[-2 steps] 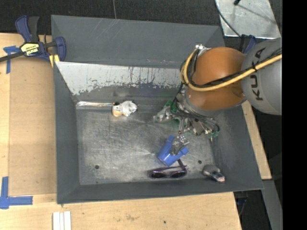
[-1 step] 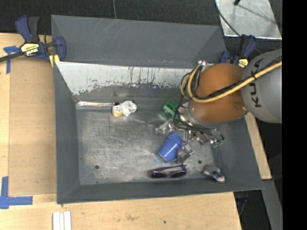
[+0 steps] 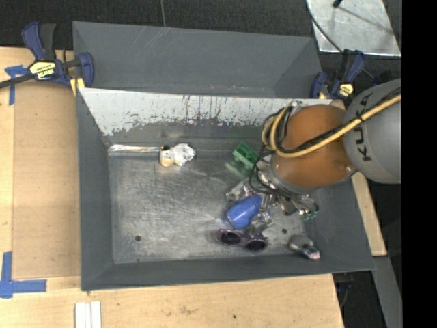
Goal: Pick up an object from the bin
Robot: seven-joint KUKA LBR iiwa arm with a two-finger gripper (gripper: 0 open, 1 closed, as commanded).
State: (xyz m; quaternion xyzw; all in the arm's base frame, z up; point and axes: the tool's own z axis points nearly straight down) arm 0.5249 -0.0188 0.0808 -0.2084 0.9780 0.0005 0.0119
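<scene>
End effector point(image 3: 265, 205), grip state unclear, hangs beside rounded blue object point(image 3: 242, 214) near dark sunglasses point(image 3: 240, 238).

Left half of bin floor point(image 3: 150, 210) open. Right half crowded: green block point(image 3: 244, 157), blue rounded object point(image 3: 243, 212), dark sunglasses point(image 3: 242, 238). White lump point(image 3: 177, 155) near back wall.

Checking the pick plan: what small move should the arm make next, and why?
Probably shift the gripper slightly toward the view's left, over the blue rounded object. It lies right beside the gripper, next to the purple sunglasses, and whether it is gripped cannot be seen.
</scene>
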